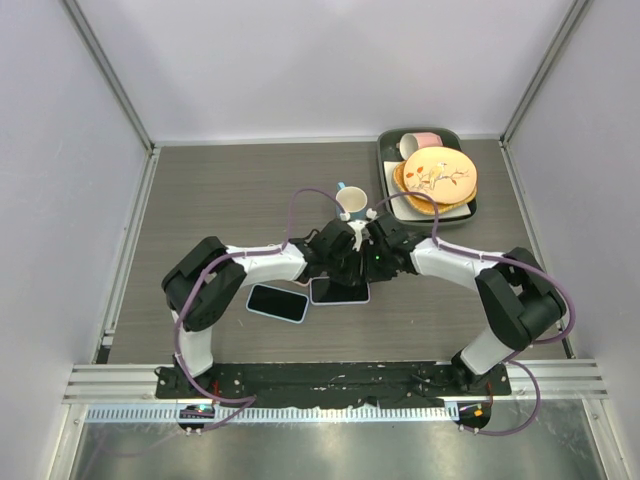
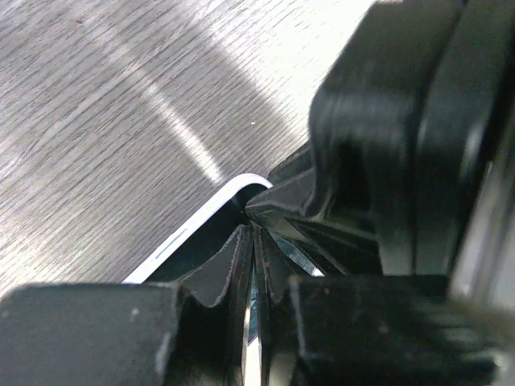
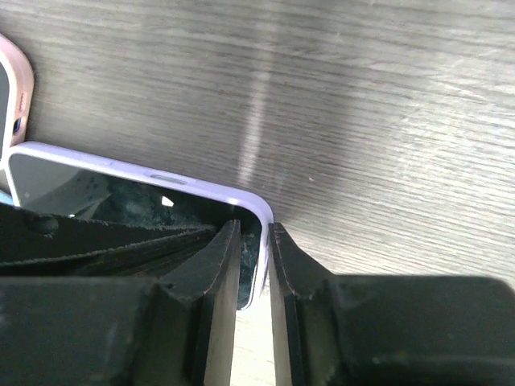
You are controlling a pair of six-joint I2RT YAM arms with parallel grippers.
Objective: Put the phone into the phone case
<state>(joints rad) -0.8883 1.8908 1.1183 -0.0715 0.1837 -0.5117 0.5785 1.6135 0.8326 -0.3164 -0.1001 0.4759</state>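
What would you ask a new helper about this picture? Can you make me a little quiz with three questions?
1. True or false: the orange plate is in the tray at the table's far right corner.
2. What do the right pincer's fingers straddle? A) a banana B) a corner of the pale-rimmed slab C) a spoon
3. How many flat dark slabs lie on the table?
Key: 1 true; 2 B; 3 three, the pale-rimmed slab, the neighbour slab beside it and a pink-rimmed one.
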